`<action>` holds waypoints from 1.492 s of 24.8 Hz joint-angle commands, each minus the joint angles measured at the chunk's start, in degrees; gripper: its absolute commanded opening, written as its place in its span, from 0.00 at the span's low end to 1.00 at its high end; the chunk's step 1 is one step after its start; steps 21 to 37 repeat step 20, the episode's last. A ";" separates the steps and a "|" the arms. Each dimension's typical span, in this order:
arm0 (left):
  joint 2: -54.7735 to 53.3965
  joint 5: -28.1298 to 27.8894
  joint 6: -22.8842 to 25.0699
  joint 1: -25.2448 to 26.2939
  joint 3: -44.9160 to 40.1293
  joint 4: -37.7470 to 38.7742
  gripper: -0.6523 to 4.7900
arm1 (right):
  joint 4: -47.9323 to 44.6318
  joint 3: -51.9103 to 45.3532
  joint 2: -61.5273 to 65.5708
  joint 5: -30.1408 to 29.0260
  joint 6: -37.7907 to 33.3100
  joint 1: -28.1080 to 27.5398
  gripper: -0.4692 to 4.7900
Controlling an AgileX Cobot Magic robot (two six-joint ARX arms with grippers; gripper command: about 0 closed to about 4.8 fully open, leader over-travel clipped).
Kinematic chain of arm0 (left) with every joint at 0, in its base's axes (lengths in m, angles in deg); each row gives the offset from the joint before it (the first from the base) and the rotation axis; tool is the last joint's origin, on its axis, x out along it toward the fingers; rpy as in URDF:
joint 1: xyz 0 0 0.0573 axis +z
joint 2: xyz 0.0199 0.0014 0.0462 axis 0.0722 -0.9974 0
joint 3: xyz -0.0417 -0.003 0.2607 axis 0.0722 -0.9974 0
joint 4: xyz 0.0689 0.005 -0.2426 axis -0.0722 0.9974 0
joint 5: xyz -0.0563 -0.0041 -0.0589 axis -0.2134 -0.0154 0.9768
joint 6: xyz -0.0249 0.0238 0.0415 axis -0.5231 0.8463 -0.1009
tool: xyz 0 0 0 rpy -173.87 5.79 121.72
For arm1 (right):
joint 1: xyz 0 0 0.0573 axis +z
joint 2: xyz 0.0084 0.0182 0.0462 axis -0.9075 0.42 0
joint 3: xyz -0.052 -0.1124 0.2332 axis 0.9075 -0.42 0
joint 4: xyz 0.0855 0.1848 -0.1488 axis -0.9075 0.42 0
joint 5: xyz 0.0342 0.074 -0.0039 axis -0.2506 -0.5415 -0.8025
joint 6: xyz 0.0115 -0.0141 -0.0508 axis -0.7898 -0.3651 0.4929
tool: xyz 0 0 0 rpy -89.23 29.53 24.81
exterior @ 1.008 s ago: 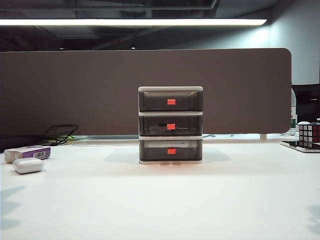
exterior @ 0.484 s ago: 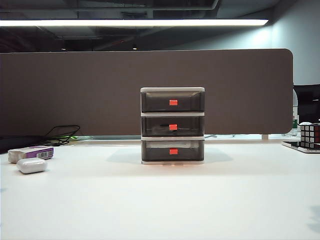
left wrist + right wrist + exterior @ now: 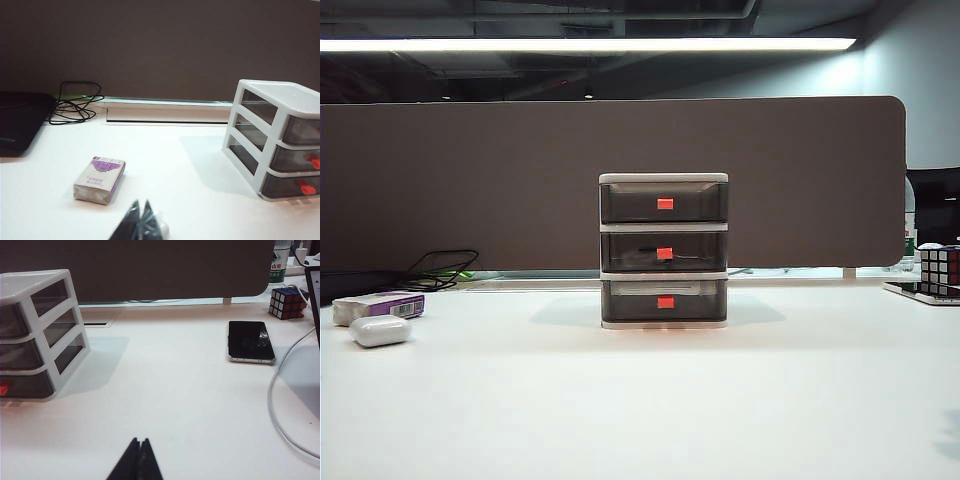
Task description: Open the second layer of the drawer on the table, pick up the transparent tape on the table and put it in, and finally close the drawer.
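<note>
smoky-grey and shut, all three layers of the drawer (image 3: pixel 663 250) sit flush in the white frame at the middle of the table (image 3: pixel 640 400). a dark shape shows through the second layer (image 3: pixel 663 251), likely the transparent tape already inside, though i cannot be sure. judging by that, the task looks finished or nearly so, and nothing further seems called for beyond keeping both arms clear.

left gripper (image 3: pixel 139 220) has its fingertips nearly together, likely holding something thin, near the purple-and-white box (image 3: pixel 100 179). right gripper (image 3: pixel 138 460) is pinched closed on nothing, over bare table on the drawer's other side.

around: a white oval case (image 3: pixel 379 331), a black phone (image 3: pixel 250 341), a puzzle cube (image 3: pixel 288 302), a white cable (image 3: pixel 280 405). nothing blocks the drawer front.
</note>
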 commanded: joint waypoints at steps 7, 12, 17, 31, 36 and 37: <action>-0.02 0.17 -0.17 0.11 0.11 -0.74 0.11 | 0.15 -0.37 -0.07 0.11 -0.15 -0.02 0.08; -0.02 0.15 -0.17 0.11 0.11 -0.74 0.11 | 0.13 -0.37 -0.07 0.11 -0.15 -0.02 0.08; -0.02 0.17 -0.17 0.11 0.11 -0.74 0.11 | 0.13 -0.37 -0.07 0.11 -0.15 -0.02 0.08; -0.02 0.15 -0.17 0.11 0.11 -0.74 0.11 | 0.13 -0.37 -0.07 0.11 -0.15 -0.02 0.08; -0.02 0.15 -0.17 0.11 0.11 -0.74 0.11 | 0.13 -0.37 -0.07 0.11 -0.15 -0.02 0.08; -0.02 0.15 -0.17 0.11 0.11 -0.74 0.11 | 0.13 -0.37 -0.07 0.11 -0.15 -0.02 0.08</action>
